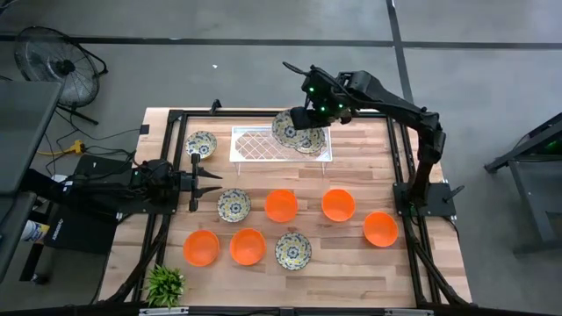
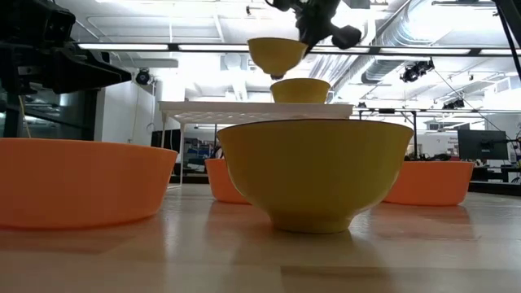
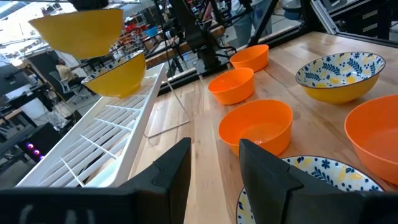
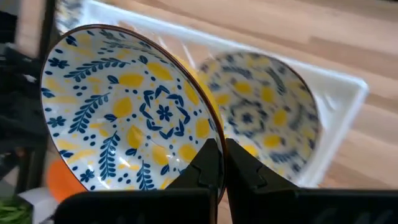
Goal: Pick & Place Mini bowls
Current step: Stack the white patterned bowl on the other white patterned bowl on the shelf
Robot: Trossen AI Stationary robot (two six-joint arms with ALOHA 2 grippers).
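Right, my right hand [image 1: 303, 120] is pinched shut on the rim of a cream mini bowl w/ blue-and-yellow floral pattern [image 4: 127, 118], holding it in the air above the white lattice-patterned rectangular tray [image 1: 255, 145] at the back of the wooden worktop [image 1: 351, 246]. A 2nd floral bowl [image 4: 261, 121] sits on the tray just beside & below the lifted one. My left hand [image 1: 208, 181] waits low over the worktop's left side, fingers [image 3: 264, 165] part open, nothing in them; a floral bowl [image 1: 234, 204] lies just in front of it. Another floral bowl [image 1: 201, 143] sits left of the tray, one more [image 1: 293, 250] in the front row. Five glossy orange-red bowls: two [image 1: 201, 247] [image 1: 248, 246] front left, three [image 1: 281, 205] [image 1: 338, 204] [image 1: 380, 228] mid-to-right, all apart from each other.
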